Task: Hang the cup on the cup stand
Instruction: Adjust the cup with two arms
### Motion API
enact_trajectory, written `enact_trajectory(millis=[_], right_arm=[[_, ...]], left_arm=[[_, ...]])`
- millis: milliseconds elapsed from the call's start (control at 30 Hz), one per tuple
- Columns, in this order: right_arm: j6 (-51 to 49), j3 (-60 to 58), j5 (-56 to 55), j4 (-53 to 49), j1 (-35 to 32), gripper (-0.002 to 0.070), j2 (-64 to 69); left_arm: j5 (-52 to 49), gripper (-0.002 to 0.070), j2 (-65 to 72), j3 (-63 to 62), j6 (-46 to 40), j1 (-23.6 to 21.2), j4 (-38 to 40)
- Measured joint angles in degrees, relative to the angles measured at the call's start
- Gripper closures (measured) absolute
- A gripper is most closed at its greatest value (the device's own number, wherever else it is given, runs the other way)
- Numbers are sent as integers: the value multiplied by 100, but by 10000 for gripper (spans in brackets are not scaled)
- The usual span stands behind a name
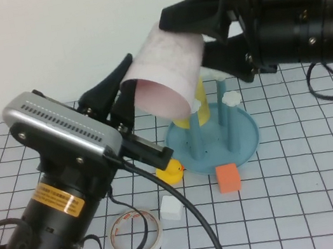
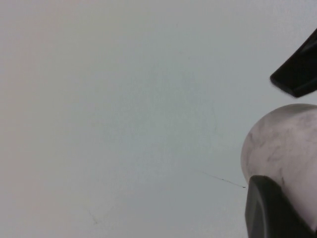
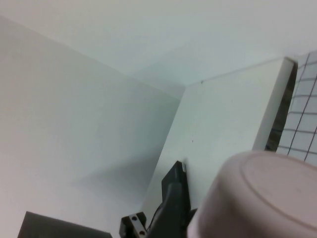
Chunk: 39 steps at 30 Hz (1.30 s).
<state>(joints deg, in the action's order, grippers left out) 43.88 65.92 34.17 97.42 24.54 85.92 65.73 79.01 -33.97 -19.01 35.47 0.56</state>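
Starting nearest the camera, a roll of tape, a small white block, an orange cube and a yellow duck lie on the gridded table, none of them part of the job. Above them the left gripper is raised off the table, its jaws pressed together at the cup's open rim; whether it touches the rim is hard to tell from the high view. The cup hangs in the air above the cup stand, tilted, its long axis slanting so that the mouth faces down and toward the left arm while the closed base points up toward the right arm. The right gripper comes in from the far right with jaws spread wide around that base end, not yet holding it. On the stand 1 peg already carries a yellow cup. A free peg with a white cloud cap stands below and to the right of the cup's mouth, so the right arm looks better placed to tip the cup upright and lower it there.
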Motion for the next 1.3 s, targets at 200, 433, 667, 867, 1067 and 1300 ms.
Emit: enact_trajectory(millis=[200,433,667,867,1067,1300], right_arm=[[-52,0,51,0,171,-11,191],[-52,13,51,0,224,-1,237],[-65,113,12,0,224,84,237],[-31,122,12,0,224,84,237],[311,239,12,0,224,85,246],[1200,594,-178,0,224,85,246]], left_arm=[[-21,670,0,0,0,10,-226],[-43,670,0,0,0,10,-226],[4,669,0,0,0,10,-165],[4,669,0,0,0,10,-143],[4,631,0,0,0,10,-121],[-131,358,0,0,0,10,-98]])
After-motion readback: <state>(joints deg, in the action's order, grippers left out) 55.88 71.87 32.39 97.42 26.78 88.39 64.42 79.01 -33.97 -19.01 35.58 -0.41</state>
